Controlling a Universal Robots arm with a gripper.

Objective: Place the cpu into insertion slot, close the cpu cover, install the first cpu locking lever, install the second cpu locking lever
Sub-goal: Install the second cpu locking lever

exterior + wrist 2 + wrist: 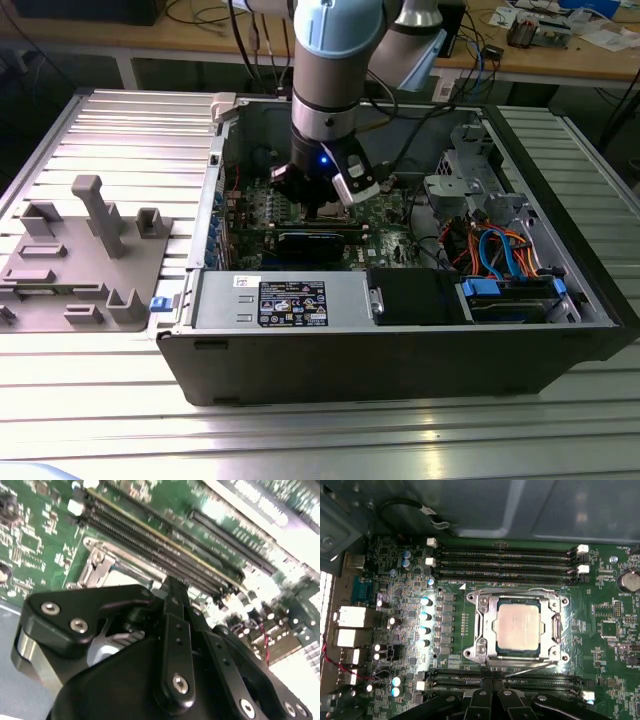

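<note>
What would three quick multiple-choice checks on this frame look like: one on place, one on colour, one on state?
1. Where is the cpu?
A. Seated on the motherboard
B. On the table outside the case
C. Lying on the drive bay

2. What colour is the motherboard?
A. Blue
B. Green
C. Red

3. How does the cpu cover stand?
A. Tipped upright, open
B. Lying flat, framing the cpu
C. Taken off the board

Answers:
1 A: the first wrist view shows the silver-grey chip set on the board between the memory slot rows.
2 B: the board is green in both wrist views.
3 B: the silvery frame lies flat, with the chip showing through its window.
</note>
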